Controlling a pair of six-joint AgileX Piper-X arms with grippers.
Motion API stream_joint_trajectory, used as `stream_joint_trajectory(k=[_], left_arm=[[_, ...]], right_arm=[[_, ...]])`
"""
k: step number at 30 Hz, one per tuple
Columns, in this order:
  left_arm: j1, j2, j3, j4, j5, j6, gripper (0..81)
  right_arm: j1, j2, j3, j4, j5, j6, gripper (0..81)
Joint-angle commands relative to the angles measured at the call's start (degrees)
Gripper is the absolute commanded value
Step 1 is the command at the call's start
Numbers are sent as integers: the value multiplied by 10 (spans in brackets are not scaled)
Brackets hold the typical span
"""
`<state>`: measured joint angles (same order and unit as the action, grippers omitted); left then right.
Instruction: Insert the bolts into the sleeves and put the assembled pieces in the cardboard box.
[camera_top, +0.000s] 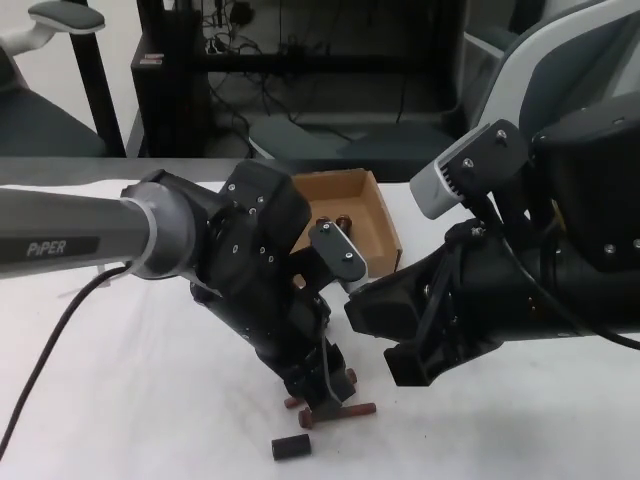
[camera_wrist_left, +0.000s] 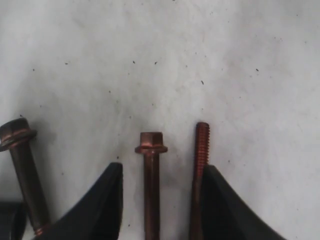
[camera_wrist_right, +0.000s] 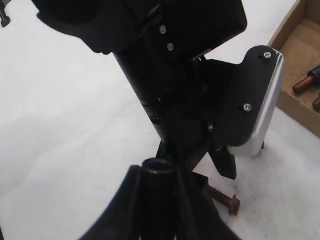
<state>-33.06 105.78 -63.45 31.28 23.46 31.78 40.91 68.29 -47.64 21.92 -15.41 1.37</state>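
Note:
My left gripper (camera_wrist_left: 162, 167) is open and down at the white table, its fingers either side of a copper bolt (camera_wrist_left: 151, 175) that lies head away from the wrist. A second bolt (camera_wrist_left: 200, 145) lies against one finger, and a third bolt (camera_wrist_left: 22, 170) lies outside the other. In the high view this gripper (camera_top: 320, 392) stands over the bolts (camera_top: 345, 409) near the front edge. My right gripper (camera_wrist_right: 160, 182) is shut on a black sleeve (camera_wrist_right: 159, 172), held upright with its open end showing, close beside the left arm. The cardboard box (camera_top: 380, 215) sits behind, with assembled pieces (camera_top: 335, 223) inside.
A loose black sleeve (camera_top: 290, 447) lies at the front of the table. The left arm's wrist and camera mount (camera_wrist_right: 255, 110) stand close ahead of the right gripper. A bolt head (camera_wrist_right: 231, 204) shows beneath it. The box wall (camera_wrist_right: 295, 107) is off to the side.

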Motion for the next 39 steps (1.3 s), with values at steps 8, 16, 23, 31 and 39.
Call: stream_joint_trajectory(k=[8,16,23,31,39], left_arm=[[-2,32,-4,-6,6,-5,484],[-2,42,-6,-6,1,-5,220],[-2,42,-11,-2,-3,-5,167],[-2,42,-11,20,-30,21,167],[-2,41,-11,41,-29,21,17]], right_arm=[[2,-7,-1,-8,-6,-4,6],[2,-7,-1,-8,-6,-4,6],[2,-7,-1,-8,-6,-4,6],[2,-7,-1,-8,-6,-4,6],[2,-7,-1,-8,-6,-17,6]])
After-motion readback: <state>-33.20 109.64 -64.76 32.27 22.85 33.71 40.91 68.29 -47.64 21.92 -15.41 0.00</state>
